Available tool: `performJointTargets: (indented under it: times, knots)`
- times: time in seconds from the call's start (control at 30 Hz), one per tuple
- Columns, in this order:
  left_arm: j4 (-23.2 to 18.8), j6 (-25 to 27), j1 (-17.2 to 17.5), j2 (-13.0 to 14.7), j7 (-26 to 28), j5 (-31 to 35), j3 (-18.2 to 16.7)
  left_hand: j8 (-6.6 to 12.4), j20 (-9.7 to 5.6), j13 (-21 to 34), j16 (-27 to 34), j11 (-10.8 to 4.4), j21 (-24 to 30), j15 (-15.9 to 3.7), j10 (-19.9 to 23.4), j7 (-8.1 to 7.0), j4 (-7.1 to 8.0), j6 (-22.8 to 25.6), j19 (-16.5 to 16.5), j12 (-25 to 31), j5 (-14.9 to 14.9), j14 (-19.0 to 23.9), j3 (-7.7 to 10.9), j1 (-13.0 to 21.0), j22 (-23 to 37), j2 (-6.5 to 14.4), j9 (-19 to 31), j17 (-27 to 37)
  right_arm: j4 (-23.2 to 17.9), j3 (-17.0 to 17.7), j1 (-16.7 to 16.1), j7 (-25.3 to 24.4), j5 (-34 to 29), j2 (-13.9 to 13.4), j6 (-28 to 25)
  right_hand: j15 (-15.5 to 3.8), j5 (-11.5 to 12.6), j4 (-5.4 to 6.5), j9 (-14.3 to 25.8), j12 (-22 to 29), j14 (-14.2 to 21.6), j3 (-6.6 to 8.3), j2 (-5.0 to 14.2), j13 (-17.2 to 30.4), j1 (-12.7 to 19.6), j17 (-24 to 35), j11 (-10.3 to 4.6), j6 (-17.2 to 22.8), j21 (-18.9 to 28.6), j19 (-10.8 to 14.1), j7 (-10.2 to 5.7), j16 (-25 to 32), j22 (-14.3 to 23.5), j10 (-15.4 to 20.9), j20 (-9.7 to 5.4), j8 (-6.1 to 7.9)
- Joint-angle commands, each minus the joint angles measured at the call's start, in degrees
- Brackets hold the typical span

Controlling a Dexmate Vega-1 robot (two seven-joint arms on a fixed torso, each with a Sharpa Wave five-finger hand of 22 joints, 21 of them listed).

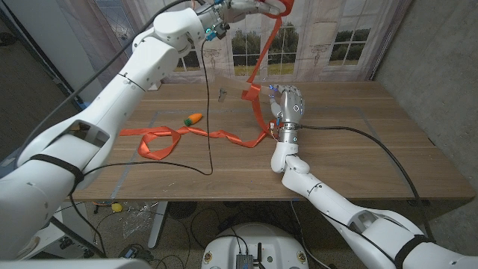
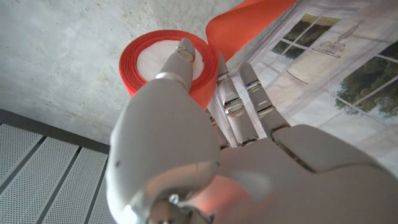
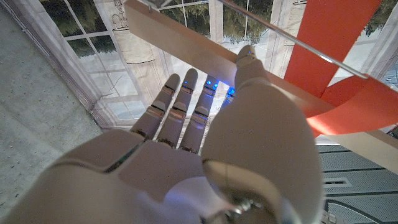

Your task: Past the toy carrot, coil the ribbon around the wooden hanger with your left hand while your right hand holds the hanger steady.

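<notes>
Near the centre and high above the desk (image 1: pixel 358 161): left hand (image 2: pixel 205 149) raised near the upper edge of the head view, fingers (image 2: pixel 186 56) closed around a spool of orange ribbon (image 2: pixel 134 59), a flat band running off the spool. On the desk, left of centre: toy carrot (image 1: pixel 193 118), just beyond a loose loop of the same ribbon that trails right along the wood. Centre right: band dropping from the raised spool to the wooden hanger (image 3: pixel 186 43), wrapped once where the wrist view shows it crossing the bar. Right hand (image 1: pixel 290 104) standing upright beside it, fingers (image 3: pixel 177 106) stretched along the hanger with the thumb lying against the bar; whether firmly gripped or merely braced, hard to tell. For the coil now in hand, probably best: spool kept high and band taut, passed over and under the bar in close, even turns, band kept flat to avoid twists, slack on the desk fed steadily clear of the carrot, right hand unmoving so the hanger neither tips nor rolls.
</notes>
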Motion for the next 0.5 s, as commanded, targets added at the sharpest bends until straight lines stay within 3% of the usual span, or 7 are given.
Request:
performJointTargets:
  times: [0.03,0.2,0.5]
  knots:
    - [-4.68,0.86,3.62,1.07,-9.88,-4.61,1.9,0.33,-0.02,15.18,-0.31,4.9,0.5,-5.75,8.05,8.3,3.38,8.7,-0.08,11.48,0.23,1.83,3.56,0.75,-0.08,1.75,0.33,0.18,0.67,-3.7,2.21,0.0,3.65,-1.46,-3.49,-8.69,0.38,-0.05,0.37,0.32,0.36,0.43,1.4,0.17,0.48,0.14,-0.44,11.65,0.35,-0.29,8.48,-0.11,-0.07,0.36,-0.18,0.16]
    - [-6.16,3.41,5.36,1.95,-12.09,-6.76,2.92,0.29,-0.01,15.15,-0.39,5.01,0.79,-5.75,8.24,8.35,3.38,8.76,-0.14,11.48,0.24,1.94,3.58,0.72,-0.21,1.77,0.33,0.26,0.28,-2.78,1.95,0.0,3.55,-1.04,-4.36,-8.7,0.38,-0.06,0.36,0.3,0.35,0.42,1.39,0.17,0.44,0.2,-0.47,11.65,0.36,-0.3,8.48,-0.12,-0.08,0.36,-0.12,0.1]
    - [-9.18,10.42,8.37,4.49,-14.56,-9.79,5.28,0.18,0.09,15.23,-0.7,5.13,1.37,-5.65,8.14,8.69,3.36,8.67,-0.32,11.41,0.29,2.06,3.72,0.71,-0.47,1.84,0.43,0.34,-1.08,2.23,-0.21,0.0,0.87,1.17,-3.82,-8.66,0.4,-0.06,0.41,0.31,0.35,0.44,1.39,0.22,0.38,0.25,-0.44,11.6,0.37,-0.29,8.63,-0.16,-0.09,0.33,0.01,0.04]
